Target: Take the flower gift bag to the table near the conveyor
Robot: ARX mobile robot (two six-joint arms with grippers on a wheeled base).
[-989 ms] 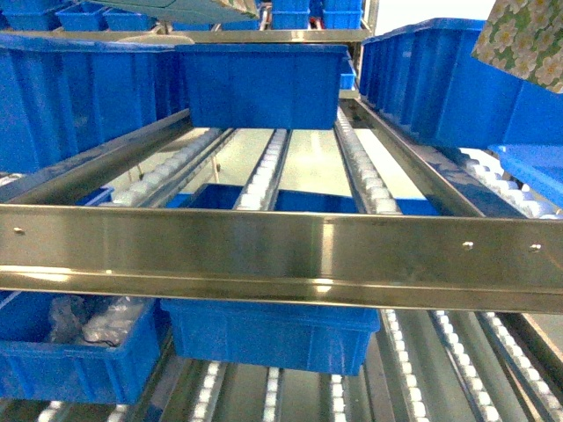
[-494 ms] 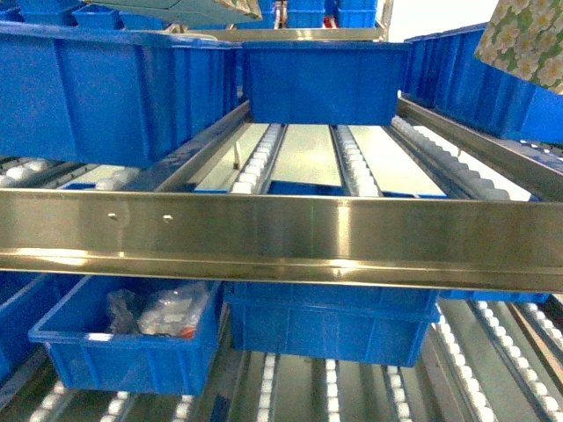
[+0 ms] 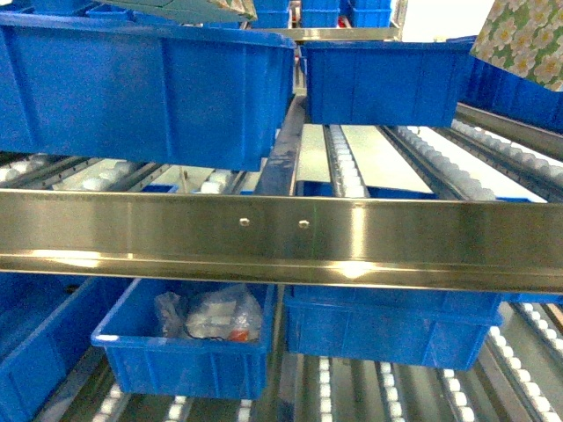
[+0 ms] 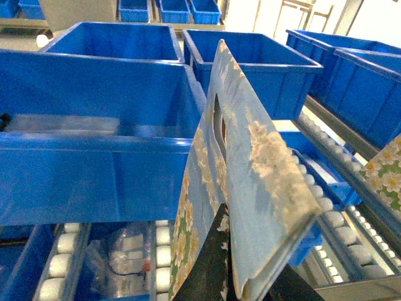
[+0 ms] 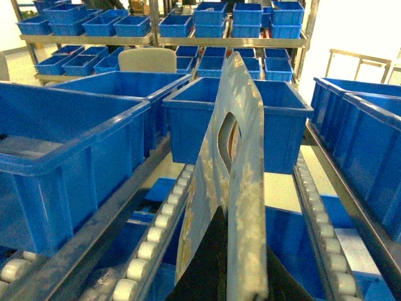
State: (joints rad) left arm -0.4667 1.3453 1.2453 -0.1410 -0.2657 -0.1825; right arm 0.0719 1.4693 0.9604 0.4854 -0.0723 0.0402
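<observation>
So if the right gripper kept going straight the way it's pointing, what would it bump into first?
Probably the blue bin straight ahead on the conveyor, though depth is hard to judge. The right gripper holds a flower gift bag, so the bag would likely touch first.

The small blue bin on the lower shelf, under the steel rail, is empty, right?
Not empty. The head view shows the small blue bin under the steel rail holding clear plastic-wrapped packets. It does sit on the lower shelf.
</observation>
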